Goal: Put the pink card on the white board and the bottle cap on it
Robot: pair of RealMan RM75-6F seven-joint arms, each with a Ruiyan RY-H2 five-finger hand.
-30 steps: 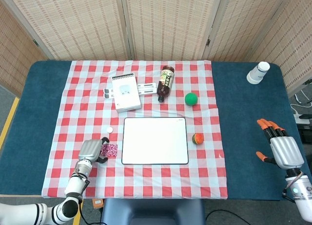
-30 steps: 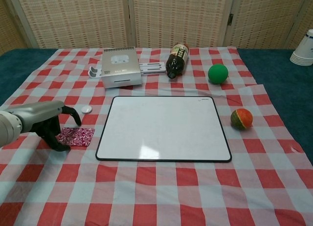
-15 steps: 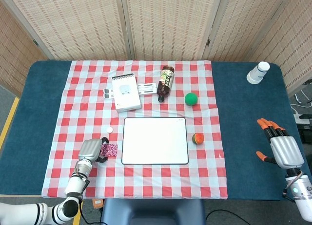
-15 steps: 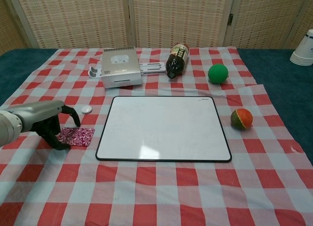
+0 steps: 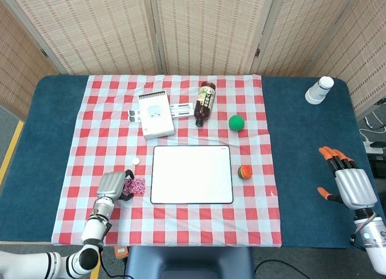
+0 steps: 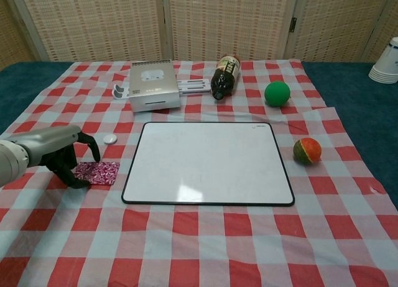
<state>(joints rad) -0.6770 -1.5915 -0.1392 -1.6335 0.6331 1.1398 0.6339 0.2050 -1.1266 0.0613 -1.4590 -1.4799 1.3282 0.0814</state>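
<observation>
Working with the left hand (image 6: 59,151): we see its fingers curled down at the pink card's (image 6: 97,173) left edge, grip unclear. Card lies flat, long axis sideways, just left of the white board (image 6: 208,163); right hand (image 5: 353,185) far away, fingers spread.

Left hand (image 6: 53,151) low over the table's left side, palm down, dark fingers (image 6: 68,175) curled downward. Right hand (image 5: 350,183) at far right, orange-tipped fingers spread, holding nothing.

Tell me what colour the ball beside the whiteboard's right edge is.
The ball is orange-red with a dark green patch, clearest in the chest view.
</observation>
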